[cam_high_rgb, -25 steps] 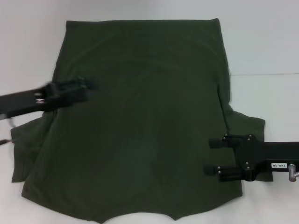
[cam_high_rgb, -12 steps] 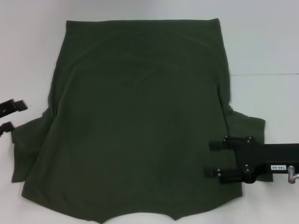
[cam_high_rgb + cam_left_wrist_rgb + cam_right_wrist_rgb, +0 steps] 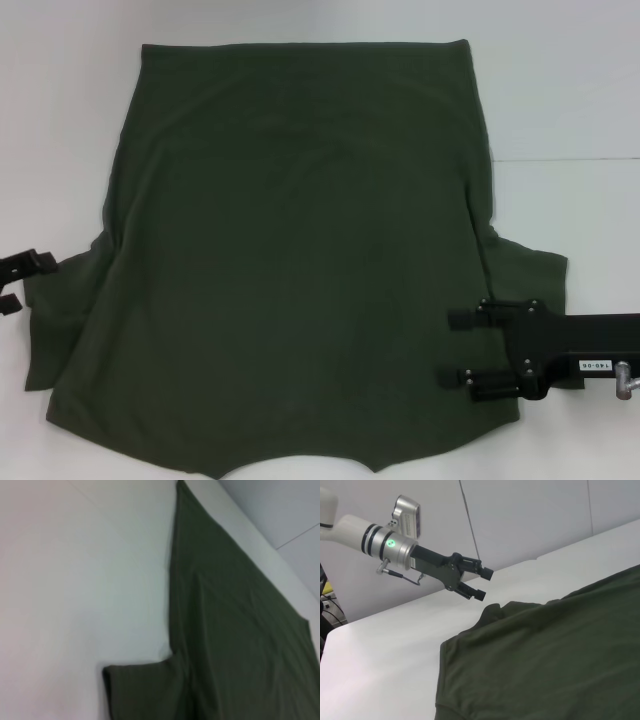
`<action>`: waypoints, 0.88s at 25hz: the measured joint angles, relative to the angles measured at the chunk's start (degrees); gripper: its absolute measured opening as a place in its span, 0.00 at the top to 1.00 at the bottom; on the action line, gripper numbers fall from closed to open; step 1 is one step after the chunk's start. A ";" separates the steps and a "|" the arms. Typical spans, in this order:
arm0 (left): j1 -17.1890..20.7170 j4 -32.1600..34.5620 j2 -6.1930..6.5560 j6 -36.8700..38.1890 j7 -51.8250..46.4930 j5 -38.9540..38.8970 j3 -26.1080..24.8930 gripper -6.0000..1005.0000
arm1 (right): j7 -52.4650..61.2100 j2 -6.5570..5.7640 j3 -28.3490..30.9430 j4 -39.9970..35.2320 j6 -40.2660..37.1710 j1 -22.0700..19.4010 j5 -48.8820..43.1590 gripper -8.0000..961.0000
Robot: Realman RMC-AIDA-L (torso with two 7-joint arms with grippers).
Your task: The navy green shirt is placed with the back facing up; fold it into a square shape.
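Observation:
The navy green shirt lies spread flat on the white table, plain back up, its hem toward the far edge and its sleeves near me. My left gripper hovers open and empty just off the shirt's left sleeve. The right wrist view shows the left gripper above the table, beside that sleeve of the shirt. My right gripper stands open over the shirt's right side, next to the right sleeve, with nothing between its fingers. The left wrist view shows the shirt.
A thin seam crosses the table surface on the right. White table shows on both sides of the shirt and beyond its far edge. A grey wall rises behind the table in the right wrist view.
My left gripper has pulled back leftward from above the shirt to beyond its left sleeve. The right gripper has barely moved. The shirt lies unchanged.

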 joint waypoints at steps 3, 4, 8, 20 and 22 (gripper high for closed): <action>-0.05 -0.15 -0.25 -1.93 0.00 0.02 1.87 0.06 | 0.00 -0.01 0.00 0.00 0.11 -0.02 -0.05 0.06; -0.07 -0.18 -0.33 -2.78 0.00 0.07 2.52 0.06 | 0.00 -0.02 0.00 0.00 0.13 -0.04 -0.07 0.06; -0.17 -0.61 -0.44 -4.97 0.00 0.90 3.37 0.06 | 0.00 -0.02 0.00 0.00 0.17 -0.11 -0.15 0.06; -1.87 -5.36 -0.27 -9.40 1.58 3.03 6.68 0.06 | 0.38 -0.03 -0.09 0.00 0.23 -0.02 -0.25 0.06; -1.96 -5.69 -0.22 -9.34 1.68 3.09 6.68 0.06 | 0.38 -0.03 -0.10 0.00 0.23 0.00 -0.25 0.06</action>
